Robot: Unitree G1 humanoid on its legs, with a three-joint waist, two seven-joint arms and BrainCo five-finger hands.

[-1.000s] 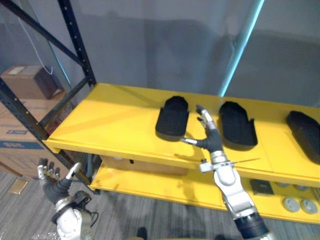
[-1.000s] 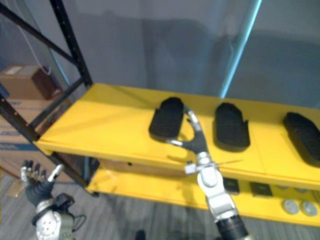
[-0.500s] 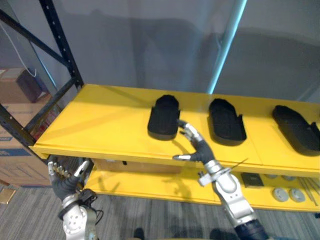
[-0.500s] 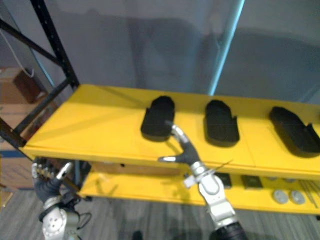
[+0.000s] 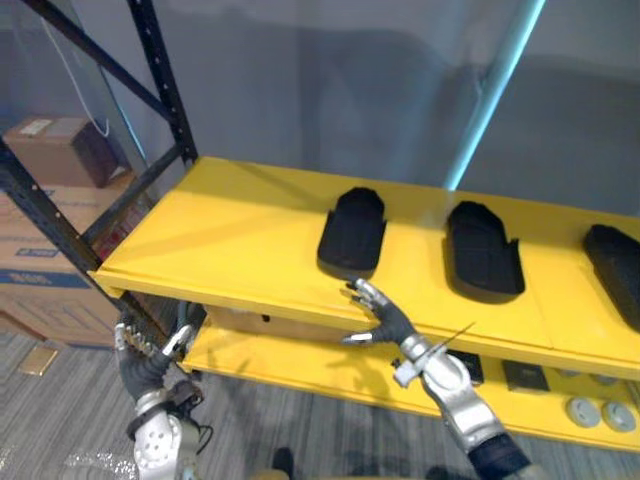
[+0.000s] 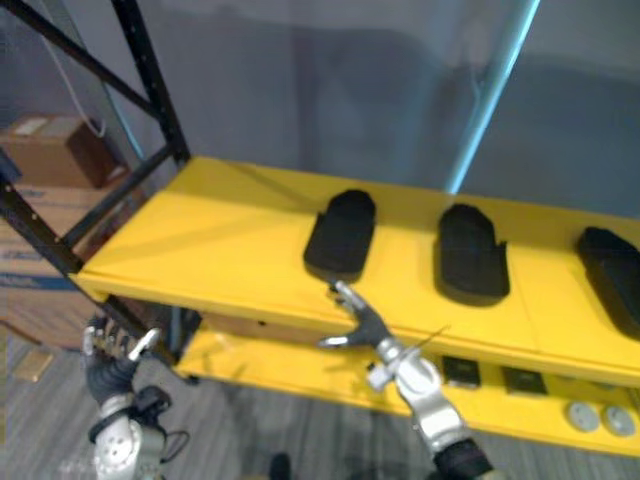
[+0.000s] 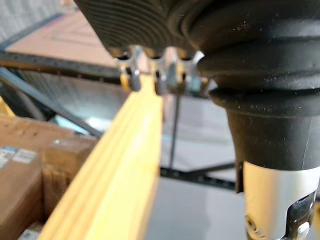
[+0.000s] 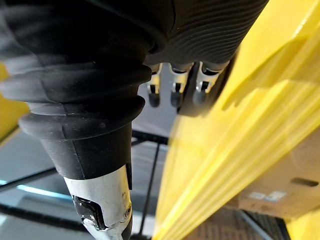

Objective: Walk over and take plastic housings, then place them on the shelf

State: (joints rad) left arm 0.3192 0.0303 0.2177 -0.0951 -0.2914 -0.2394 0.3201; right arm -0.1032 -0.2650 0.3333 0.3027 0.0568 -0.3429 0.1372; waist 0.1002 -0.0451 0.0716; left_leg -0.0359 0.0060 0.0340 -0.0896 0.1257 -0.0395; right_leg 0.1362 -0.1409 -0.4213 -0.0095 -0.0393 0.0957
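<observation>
Currently, three black plastic housings [image 6: 341, 235] lie in a row on the yellow shelf [image 5: 230, 240], well apart from one another: the left housing [image 5: 352, 232], the middle housing [image 5: 483, 252] and the right housing [image 5: 615, 270], the last cut off by the view's edge. The right hand [image 5: 385, 320] is raised at the shelf's front edge, just in front of the left housing and not touching it. Its fingers are spread, its thumb points sideways, and it grasps nothing. The left hand [image 5: 145, 362] is low, beneath the shelf's left front corner, near the black rack frame [image 5: 162, 85]. Its fingers are relaxed, point forward and are empty. Cardboard boxes [image 5: 45, 260] stand to the left of the rack. Grey discs [image 5: 580, 410] lie on the lower shelf [image 5: 300, 365].
</observation>
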